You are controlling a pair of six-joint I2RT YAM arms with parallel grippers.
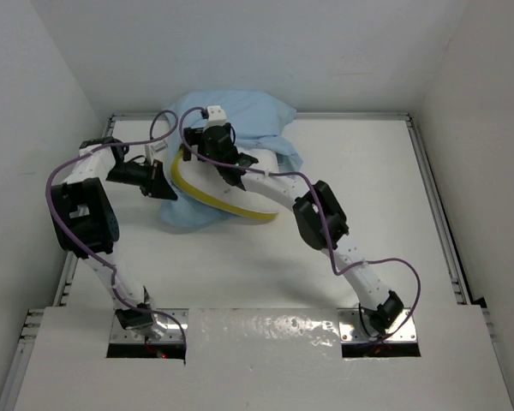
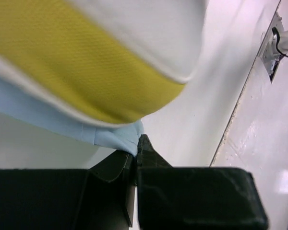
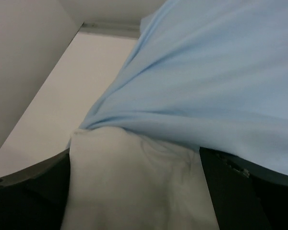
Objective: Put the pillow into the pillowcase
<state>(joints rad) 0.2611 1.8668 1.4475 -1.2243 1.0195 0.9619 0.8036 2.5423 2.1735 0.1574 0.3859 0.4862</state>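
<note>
The white pillow (image 1: pixel 230 193) with its yellow side band (image 1: pixel 207 197) lies at the back left of the table, partly inside the light blue pillowcase (image 1: pixel 240 110). My left gripper (image 1: pixel 161 177) is shut on the pillowcase's edge (image 2: pixel 117 136), its fingertips (image 2: pixel 143 143) pinching the blue cloth just under the yellow band (image 2: pixel 77 62). My right gripper (image 1: pixel 204 127) rests on top of the pillow at the case's mouth. In the right wrist view its jaws stand wide open, with the white pillow (image 3: pixel 134 182) bulging between them and the pillowcase (image 3: pixel 206 86) draped above.
White enclosure walls (image 1: pixel 34 77) close in the back and both sides. Metal rails (image 1: pixel 433 197) run along the table's edges. Bare white table (image 1: pixel 343 171) lies to the right of and in front of the pillow. Purple cables (image 1: pixel 60 231) loop along both arms.
</note>
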